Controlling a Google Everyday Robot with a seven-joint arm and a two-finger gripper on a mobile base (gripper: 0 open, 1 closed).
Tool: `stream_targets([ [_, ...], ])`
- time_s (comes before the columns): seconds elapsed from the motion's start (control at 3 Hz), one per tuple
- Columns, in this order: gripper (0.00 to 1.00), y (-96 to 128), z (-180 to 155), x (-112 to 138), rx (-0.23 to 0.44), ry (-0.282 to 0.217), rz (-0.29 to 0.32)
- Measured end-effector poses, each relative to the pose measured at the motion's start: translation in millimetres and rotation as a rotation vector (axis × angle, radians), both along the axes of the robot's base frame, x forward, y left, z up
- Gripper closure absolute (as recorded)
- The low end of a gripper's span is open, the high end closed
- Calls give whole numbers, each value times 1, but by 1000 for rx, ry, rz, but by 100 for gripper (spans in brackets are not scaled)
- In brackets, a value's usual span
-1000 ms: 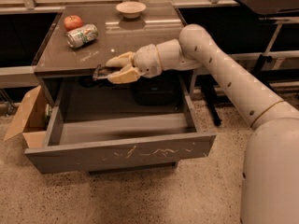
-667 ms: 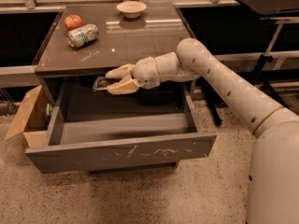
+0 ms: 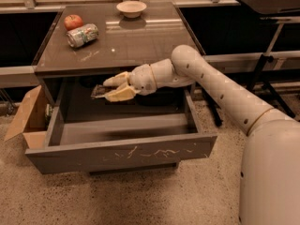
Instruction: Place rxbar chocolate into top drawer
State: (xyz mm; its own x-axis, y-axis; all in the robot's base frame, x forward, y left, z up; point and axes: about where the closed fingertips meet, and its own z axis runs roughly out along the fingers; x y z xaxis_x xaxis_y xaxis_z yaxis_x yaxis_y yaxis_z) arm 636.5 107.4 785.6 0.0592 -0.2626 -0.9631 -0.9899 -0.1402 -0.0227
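The top drawer (image 3: 122,150) is pulled open below the table, its grey front panel marked with white scratches. My gripper (image 3: 111,89) reaches from the right over the back part of the open drawer. Its cream fingers (image 3: 118,93) are shut on the rxbar chocolate (image 3: 99,92), a dark flat bar that sticks out to the left of the fingertips. The bar hangs above the drawer's floor, just under the table's front edge.
On the brown table top (image 3: 136,41) lie a red apple (image 3: 73,21), a green-and-white can (image 3: 82,35) on its side and a white bowl (image 3: 131,8). A tan cardboard box (image 3: 26,118) stands on the floor at the left of the drawer. A black stand (image 3: 272,13) is at the right.
My gripper has moved down and a little left with the bar, from the table's front edge to inside the open drawer's space.
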Motion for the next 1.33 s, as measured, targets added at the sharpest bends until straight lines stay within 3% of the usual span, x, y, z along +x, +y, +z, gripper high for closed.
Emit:
stream_targets([
  [0.67, 97, 8, -83, -5, -45, 128, 2],
  [1.0, 75, 8, -105, -1, -60, 161, 0],
  [1.33, 43, 6, -112, 3, -111, 158, -9],
])
